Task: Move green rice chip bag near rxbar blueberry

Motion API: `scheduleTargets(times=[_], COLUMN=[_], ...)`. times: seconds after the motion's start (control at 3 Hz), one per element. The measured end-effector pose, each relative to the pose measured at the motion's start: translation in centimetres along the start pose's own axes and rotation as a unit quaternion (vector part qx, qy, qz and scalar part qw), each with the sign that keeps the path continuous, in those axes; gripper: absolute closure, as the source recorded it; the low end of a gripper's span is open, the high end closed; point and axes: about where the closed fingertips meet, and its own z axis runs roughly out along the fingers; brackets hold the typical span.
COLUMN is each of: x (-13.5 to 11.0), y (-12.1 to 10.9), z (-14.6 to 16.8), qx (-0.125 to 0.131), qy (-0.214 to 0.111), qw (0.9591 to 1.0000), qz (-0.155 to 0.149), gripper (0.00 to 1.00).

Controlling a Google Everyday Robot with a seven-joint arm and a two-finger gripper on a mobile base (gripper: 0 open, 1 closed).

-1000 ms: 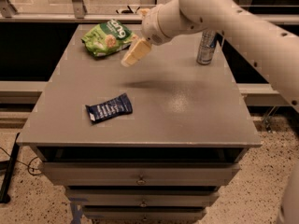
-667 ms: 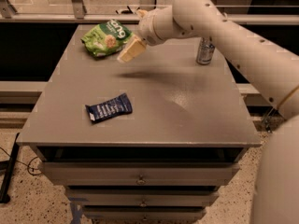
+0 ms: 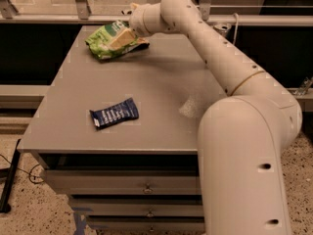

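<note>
Up at the far left corner of the grey table [image 3: 161, 82], a crinkly green chip bag [image 3: 100, 47], with the tan gripper [image 3: 122, 36] right over its top side, touching or very nearly so. Still wide open, not clenched on the bag. Reaching there from the near right, a thick white arm [image 3: 210, 53]. On the bag, a dark green logo patch, lettering too small to read. Well apart, near the front left edge, a flat navy bar wrapper [image 3: 114, 113] lying at a slant, white lines of text across it, not legible. Below the tabletop, drawers [image 3: 122, 182] with small knobs.
</note>
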Motion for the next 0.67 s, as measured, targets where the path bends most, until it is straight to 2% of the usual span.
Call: scheduleTargets(times=[0.33, 0.67], x=[0.61, 1.33], y=[0.01, 0.47], z=[2.27, 2.73], qx=[-0.016, -0.033], qy=[-0.004, 0.003], qw=[0.9996, 0.9986], qz=[0.023, 0.040], gripper=[0.15, 0.38])
